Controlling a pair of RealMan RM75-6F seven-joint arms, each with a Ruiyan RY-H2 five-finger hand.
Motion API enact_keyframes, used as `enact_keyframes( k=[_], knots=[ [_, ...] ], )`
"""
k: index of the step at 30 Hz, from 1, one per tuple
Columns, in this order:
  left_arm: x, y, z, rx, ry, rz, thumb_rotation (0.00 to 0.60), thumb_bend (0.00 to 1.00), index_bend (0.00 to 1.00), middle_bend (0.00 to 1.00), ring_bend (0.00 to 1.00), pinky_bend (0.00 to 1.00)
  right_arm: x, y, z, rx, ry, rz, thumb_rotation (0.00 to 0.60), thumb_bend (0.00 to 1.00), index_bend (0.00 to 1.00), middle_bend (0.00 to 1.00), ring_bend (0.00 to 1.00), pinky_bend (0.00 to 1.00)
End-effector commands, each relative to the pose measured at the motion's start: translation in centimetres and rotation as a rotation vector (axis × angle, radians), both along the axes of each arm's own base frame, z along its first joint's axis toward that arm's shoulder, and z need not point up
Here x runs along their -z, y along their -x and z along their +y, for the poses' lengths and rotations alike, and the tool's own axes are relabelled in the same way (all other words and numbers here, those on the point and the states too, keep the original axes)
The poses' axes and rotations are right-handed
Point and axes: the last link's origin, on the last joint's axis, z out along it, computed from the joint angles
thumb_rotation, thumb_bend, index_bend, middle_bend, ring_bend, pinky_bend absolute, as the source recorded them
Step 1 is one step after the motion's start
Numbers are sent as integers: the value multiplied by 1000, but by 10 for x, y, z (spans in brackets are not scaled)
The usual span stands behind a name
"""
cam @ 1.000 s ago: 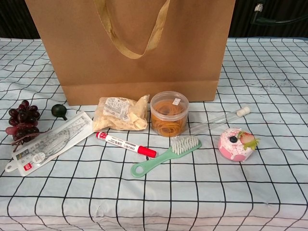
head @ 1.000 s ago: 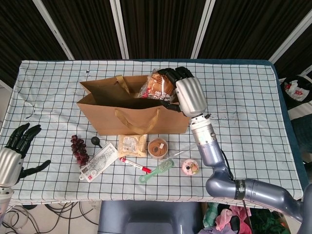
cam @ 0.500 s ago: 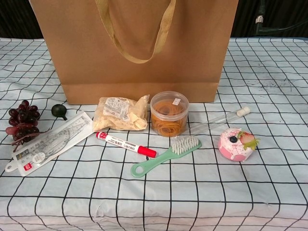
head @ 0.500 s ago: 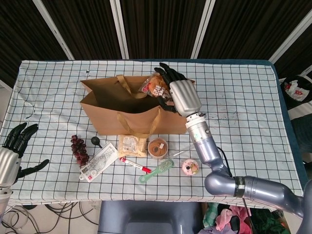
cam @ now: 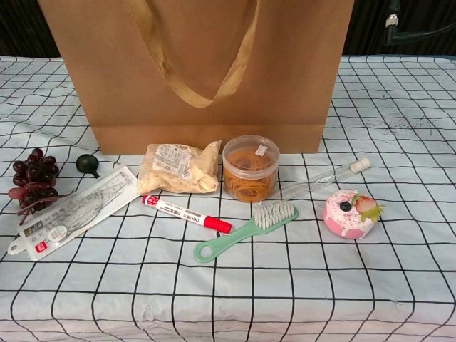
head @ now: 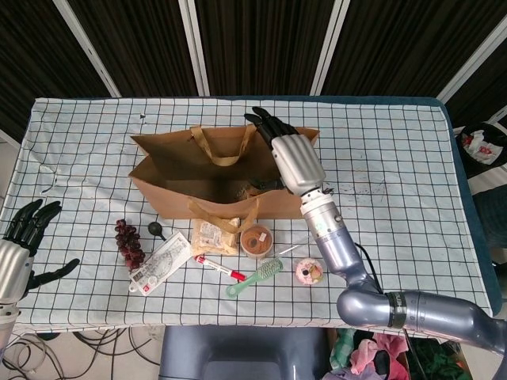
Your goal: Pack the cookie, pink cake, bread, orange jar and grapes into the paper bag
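Note:
The brown paper bag [head: 170,196] stands open mid-table and fills the top of the chest view [cam: 192,71]. My right hand [head: 295,158] hovers over its right end with fingers spread, holding nothing. The wrapped bread [head: 252,190] lies inside the bag, partly hidden. In front of the bag lie the cookie packet [head: 214,235] [cam: 178,169], orange jar [head: 256,240] [cam: 250,169], pink cake [head: 309,271] [cam: 349,212] and grapes [head: 128,242] [cam: 30,173]. My left hand [head: 20,245] is open off the table's left front corner.
A ruler pack [cam: 68,211], red marker [cam: 187,214], green brush [cam: 246,231], glass tube [cam: 324,178] and small black ball [cam: 87,164] lie among the food items. The bag's front handle [cam: 206,71] hangs forward.
My right hand let go of the bread, which dropped into the bag. The hand opened and sits lower over the bag's right end; the bag shifted slightly.

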Motion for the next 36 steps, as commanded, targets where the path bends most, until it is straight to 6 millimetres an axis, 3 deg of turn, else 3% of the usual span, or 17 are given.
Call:
enact_keyframes(
  k=[1, 8, 13, 17, 20, 23, 30, 36],
  knots=[
    [0, 0, -1, 2, 0, -3, 600, 117, 96, 94, 0, 80, 1, -3, -1, 0, -4, -17, 600, 92, 103, 53, 125, 210],
    [-5, 1, 0, 0, -10, -14, 600, 117, 96, 94, 0, 80, -5, -9, -3, 5, 46, -69, 600, 89, 103, 63, 126, 210],
    [-5, 2, 0, -2, -5, -12, 600, 117, 96, 94, 0, 80, -26, -7, 1, -10, 162, -82, 600, 90, 103, 81, 140, 210],
    [-2, 2, 0, 1, 1, -3, 600, 117, 96, 94, 0, 80, -53, 4, 10, -20, 296, -52, 600, 89, 102, 90, 149, 209],
    [0, 1, -1, 2, 7, 4, 600, 117, 96, 94, 0, 80, -70, 21, 20, -5, 357, -7, 600, 90, 102, 111, 175, 210],
    [1, 1, -1, 4, 15, 6, 600, 117, 96, 94, 0, 80, -80, 50, 37, 48, 335, 98, 600, 90, 101, 124, 188, 210],
    [1, 0, -1, 3, 12, 15, 600, 117, 96, 94, 0, 80, -91, 116, 66, 263, 214, 541, 600, 91, 99, 155, 191, 210],
    [0, 1, 0, -1, 12, 12, 600, 117, 96, 94, 0, 80, -74, 143, 86, 336, 90, 699, 600, 92, 99, 155, 198, 209]
  ],
)
